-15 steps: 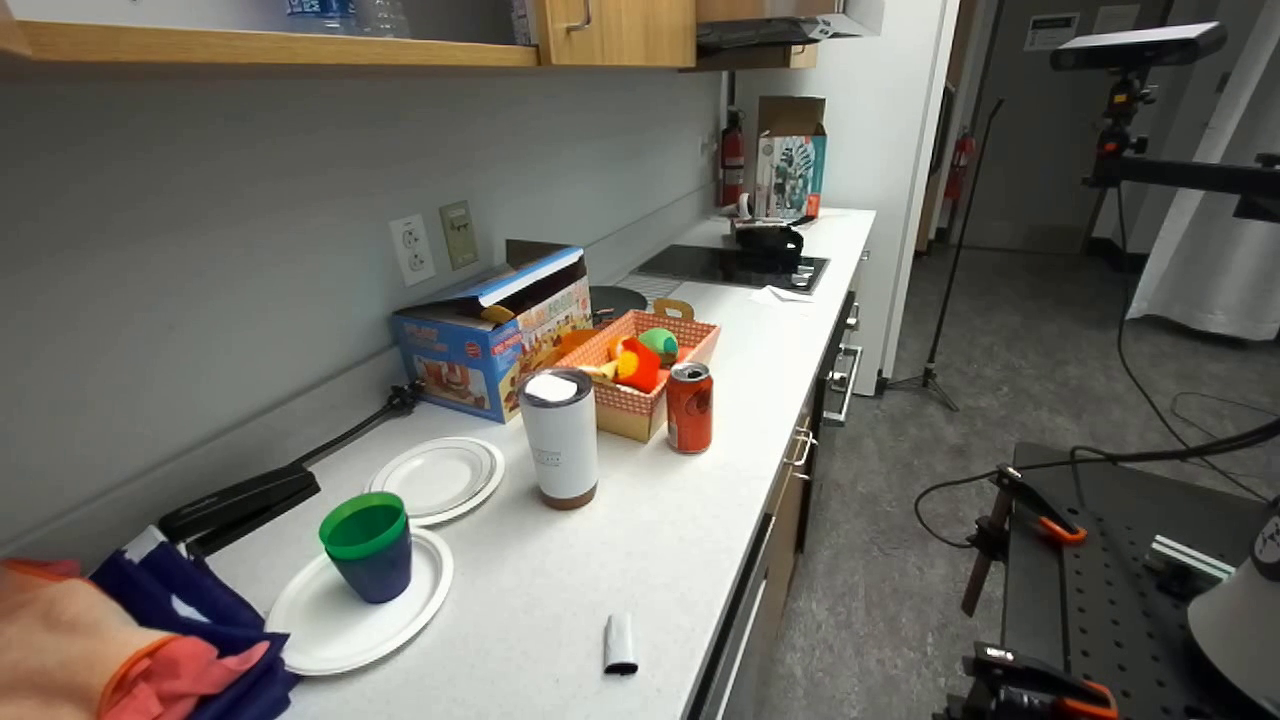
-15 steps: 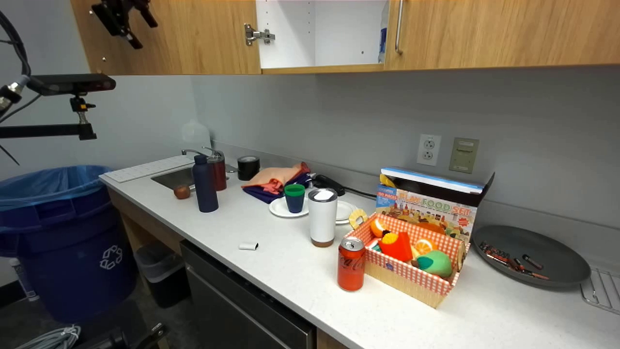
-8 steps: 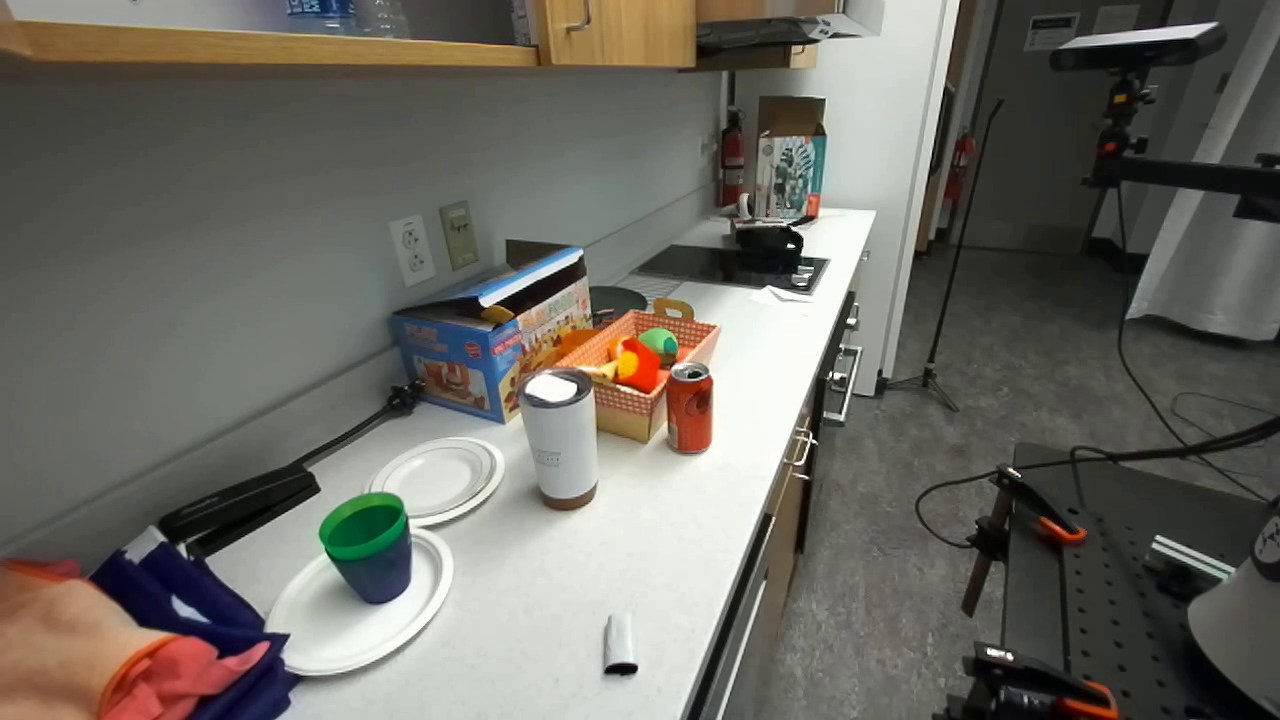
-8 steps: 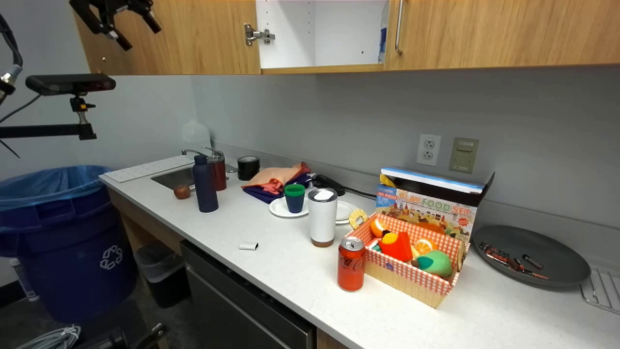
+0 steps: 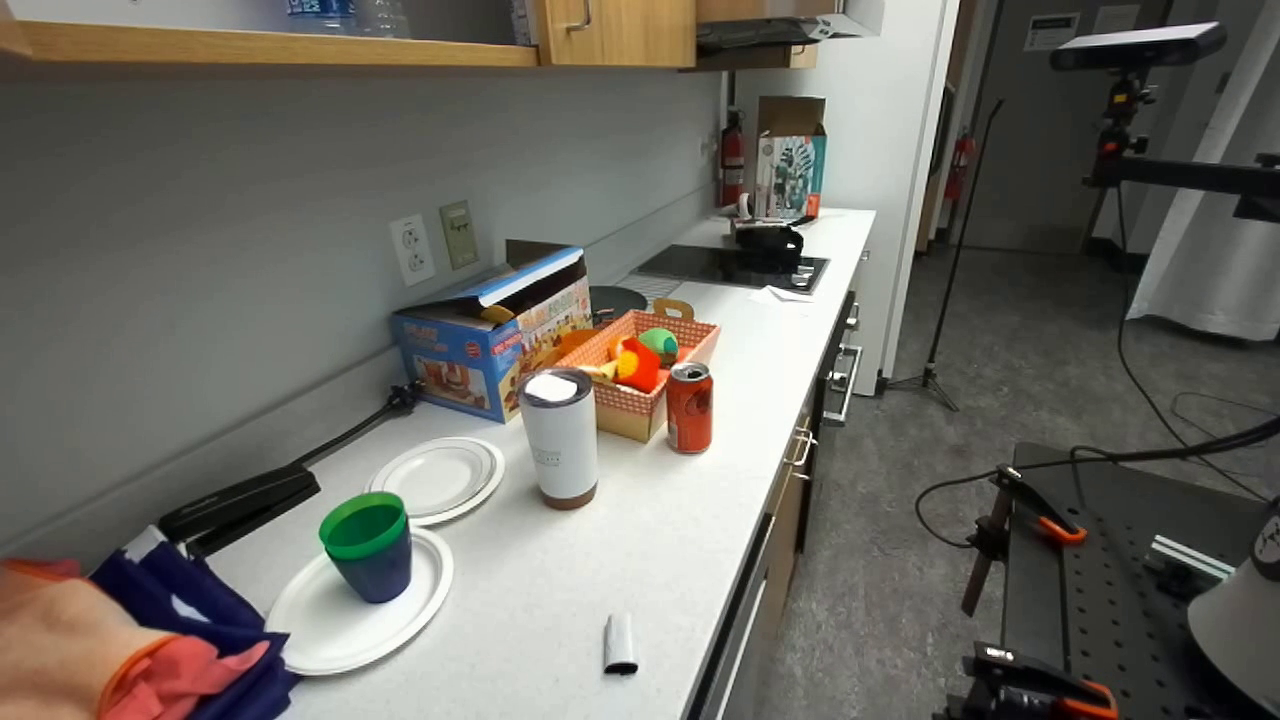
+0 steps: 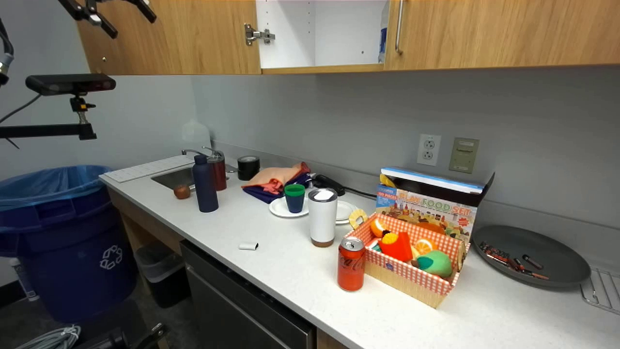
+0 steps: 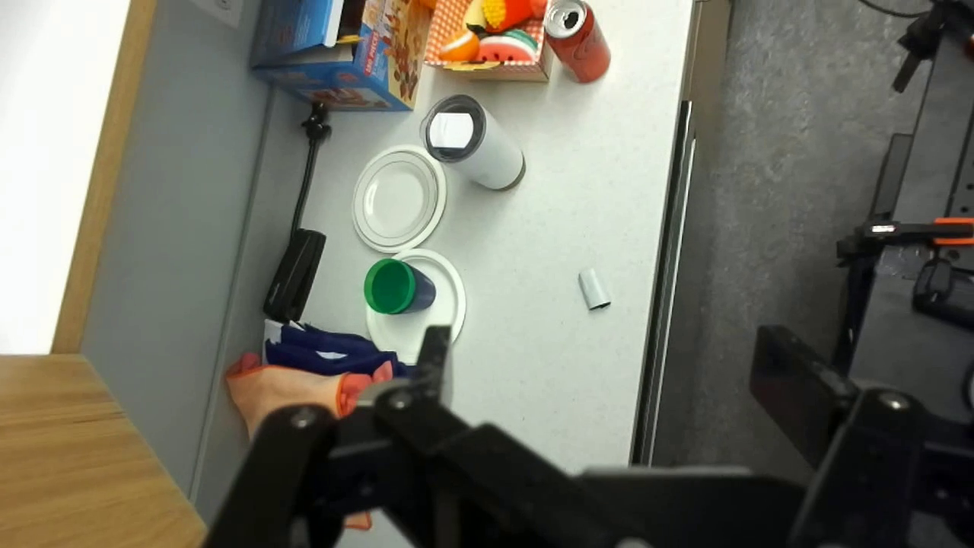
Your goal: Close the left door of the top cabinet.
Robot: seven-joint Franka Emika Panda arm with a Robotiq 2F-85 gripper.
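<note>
The top cabinet of light tan wood shows in both exterior views, its bottom edge (image 5: 280, 47) in one and its lower lip (image 6: 322, 69) in the other. Its left door (image 6: 193, 39) stands wide open with the inner face and a metal hinge (image 6: 249, 35) showing. In the wrist view the door (image 7: 84, 457) fills the lower left, beside the cabinet's bottom edge (image 7: 106, 175). My gripper (image 6: 131, 26) is at the top left in front of the door, partly cut by the frame. In the wrist view the gripper (image 7: 606, 335) is open with nothing between its fingers. Touch with the door cannot be told.
The closed right door (image 6: 503, 34) has a metal handle (image 6: 399, 26). Below, the white counter (image 6: 286, 271) bears a tumbler (image 6: 323, 218), soda can (image 6: 351, 264), toy food basket (image 6: 407, 278) and bottle (image 6: 205, 186). A camera on a stand (image 6: 72, 84) is below the gripper.
In an exterior view my gripper has moved up and slightly left in front of the door, and its fingers look farther apart. The cabinet door has not visibly moved.
</note>
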